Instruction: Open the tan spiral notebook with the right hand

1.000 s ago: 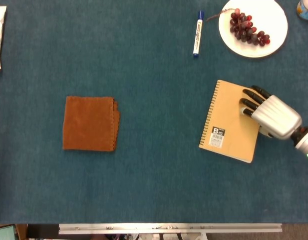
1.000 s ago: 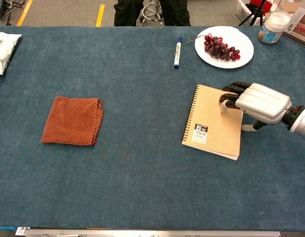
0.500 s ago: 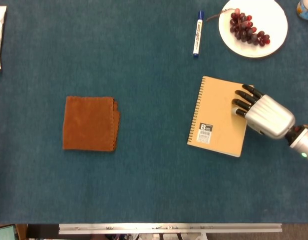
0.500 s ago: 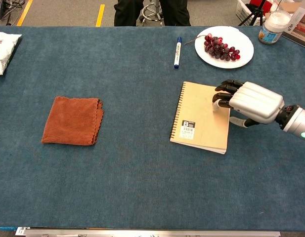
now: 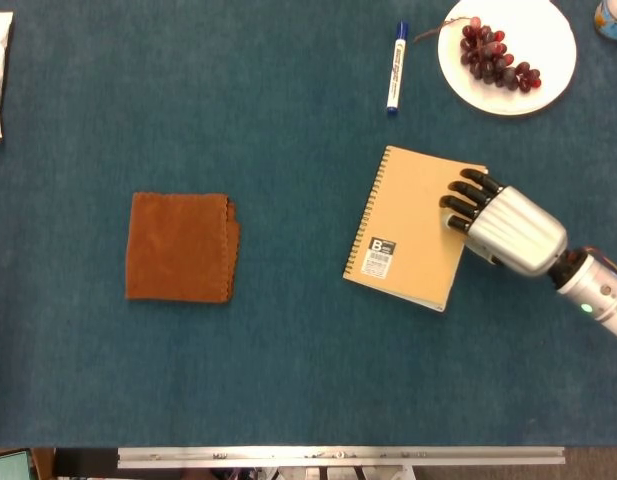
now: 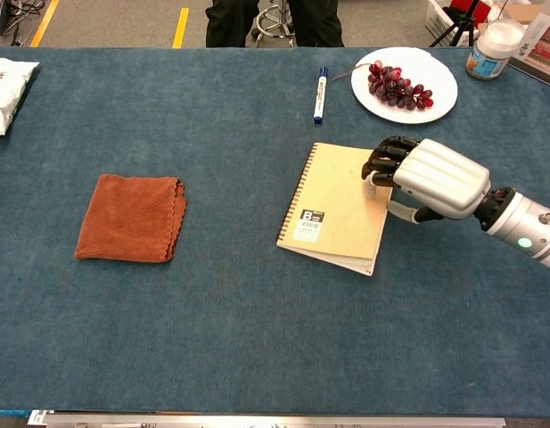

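Tan spiral notebook (image 5: pixel 416 227) lies closed on the blue tablecloth (image 5: pixel 288 350), below the marker (image 5: pixel 396 66) and grape plate (image 5: pixel 508 80). Right hand (image 5: pixel 500 225) presses fingertips (image 5: pixel 456 202) on its cover, gripping nothing, thumb at the edge.

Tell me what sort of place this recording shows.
Probably a lab or workshop: a table covered in blue cloth, staged with unrelated props, yellow floor tape beyond it, and someone's legs by a stool.

I see a worktop (image 6: pixel 257 339) covered in blue felt, a metal rail (image 5: pixel 338 457) on its near edge, and grey floor (image 6: pixel 105 22) with yellow lines (image 6: pixel 182 25) beyond.
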